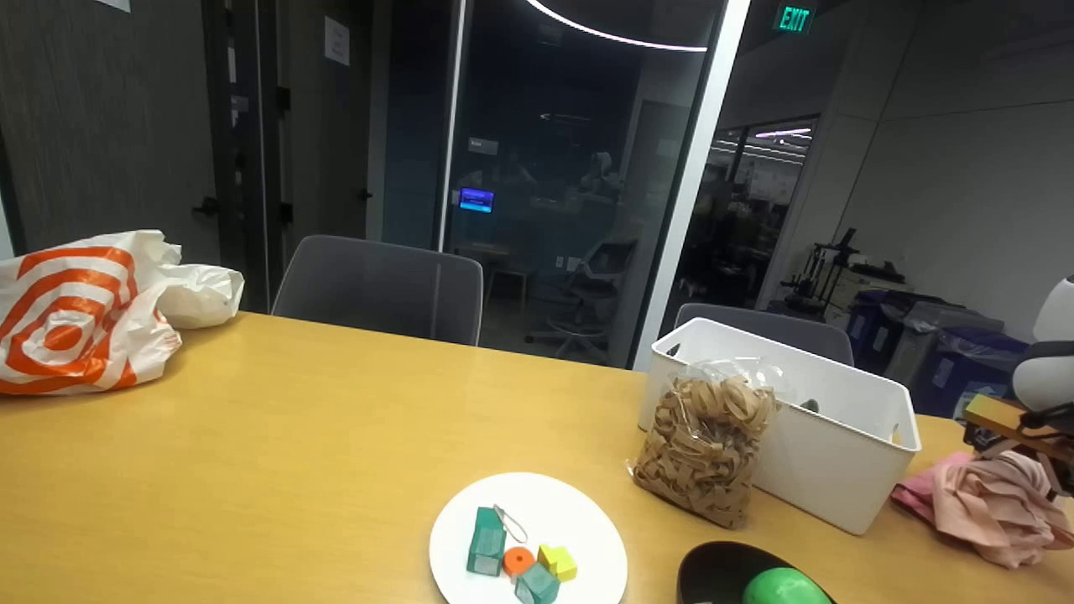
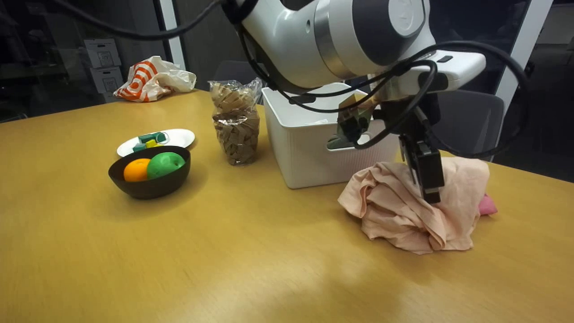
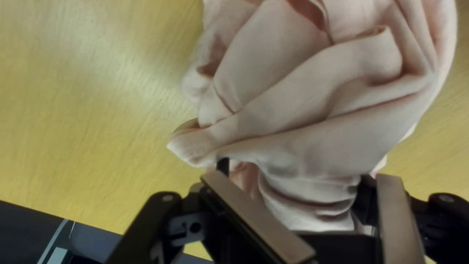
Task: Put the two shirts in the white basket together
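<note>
Pale pink and crumpled, the shirt point(image 2: 403, 220) lies on the table point(image 2: 224, 260) just outside one short end of the white basket point(image 2: 305, 161); you can't tell whether the two touch. Your gripper point(image 3: 295, 176) is low at that same end of the basket, its fingers point(image 3: 394, 212) spread wide, with folds of the shirt between them. At the shirt's edge, near the basket too, you see deeper pink cloth point(image 2: 487, 205), though you can't tell if it is a separate shirt. Inside the basket you can make out a small dark shape point(image 1: 810, 405), too little to name. Just beside the basket's long wall stands a clear bag of brown strips point(image 1: 709, 445). On that side of the basket you also have a black bowl point(image 2: 152, 190) and a white plate point(image 1: 579, 512) with small blocks point(image 1: 487, 545); well apart from the basket lies a white-and-orange shopping bag point(image 1: 75, 319).
</note>
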### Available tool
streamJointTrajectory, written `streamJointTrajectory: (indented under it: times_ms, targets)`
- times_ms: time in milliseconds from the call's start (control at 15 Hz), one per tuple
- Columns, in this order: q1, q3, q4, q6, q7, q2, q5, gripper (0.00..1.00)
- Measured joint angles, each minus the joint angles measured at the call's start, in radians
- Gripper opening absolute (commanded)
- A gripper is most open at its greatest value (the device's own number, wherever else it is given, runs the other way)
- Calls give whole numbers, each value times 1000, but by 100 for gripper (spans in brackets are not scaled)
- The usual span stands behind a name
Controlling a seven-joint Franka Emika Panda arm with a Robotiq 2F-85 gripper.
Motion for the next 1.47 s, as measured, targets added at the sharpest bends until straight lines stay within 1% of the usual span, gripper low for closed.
streamJointTrajectory:
  times_ms: [200, 800, 1133, 1267, 1467]
  targets:
    - [11, -4, 0, -36, 0, -3, -44, 100]
    - [14, 48, -5, -44, -22, 33, -41, 100]
    - [17, 51, 19, -43, -22, 82, -40, 100]
    - [17, 51, 31, -37, -23, 105, -21, 100]
    - [16, 55, 52, -35, -41, 140, 44, 100]
